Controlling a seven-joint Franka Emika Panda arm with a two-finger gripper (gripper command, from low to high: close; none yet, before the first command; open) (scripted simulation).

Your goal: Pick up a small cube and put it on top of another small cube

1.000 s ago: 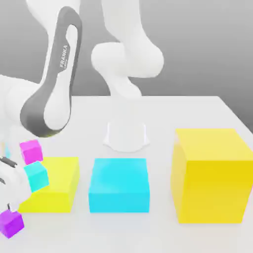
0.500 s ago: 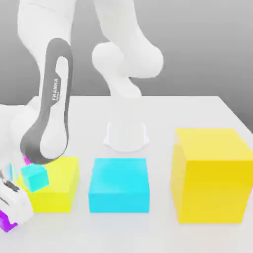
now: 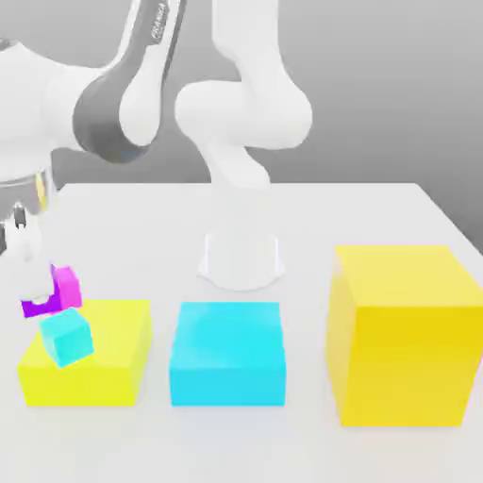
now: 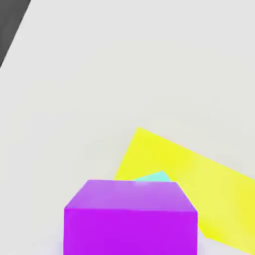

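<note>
I count three small cubes: one violet-purple cube (image 3: 38, 305), one magenta cube (image 3: 66, 286), one cyan cube (image 3: 66, 338). Big blocks number three: two yellow blocks (image 3: 401, 330), one cyan block (image 3: 227, 354).

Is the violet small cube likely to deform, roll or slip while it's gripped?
Probably rigid: the small cube shows sharp edges and flat faces in the gripper. Unlikely to roll; flat sides suit stacking. Seemingly light, being tiny beside the yellow block.
</note>
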